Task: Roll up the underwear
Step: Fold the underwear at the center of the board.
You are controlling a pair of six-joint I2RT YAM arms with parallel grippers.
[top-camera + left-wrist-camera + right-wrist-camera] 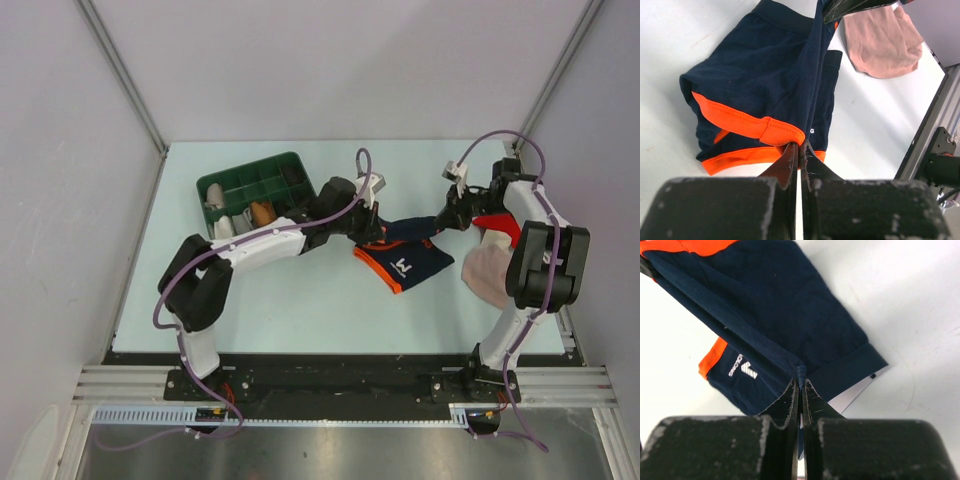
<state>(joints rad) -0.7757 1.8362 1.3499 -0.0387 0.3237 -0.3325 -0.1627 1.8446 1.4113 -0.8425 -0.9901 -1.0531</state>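
The navy underwear (408, 256) with orange trim and a white logo lies mid-table, its upper edge lifted and stretched between both grippers. My left gripper (372, 228) is shut on its orange-trimmed corner; in the left wrist view the jaws (800, 146) pinch the orange hem of the underwear (755, 70). My right gripper (442, 222) is shut on the opposite navy corner; in the right wrist view the jaws (800, 381) pinch a fold of the underwear (775, 315). The rest of the garment rests on the table.
A green compartment tray (258, 192) with small items stands at the back left under my left arm. A red cloth (496, 226) and a beige-pink cloth (488, 272) lie at the right by my right arm; the pink cloth also shows in the left wrist view (882, 42).
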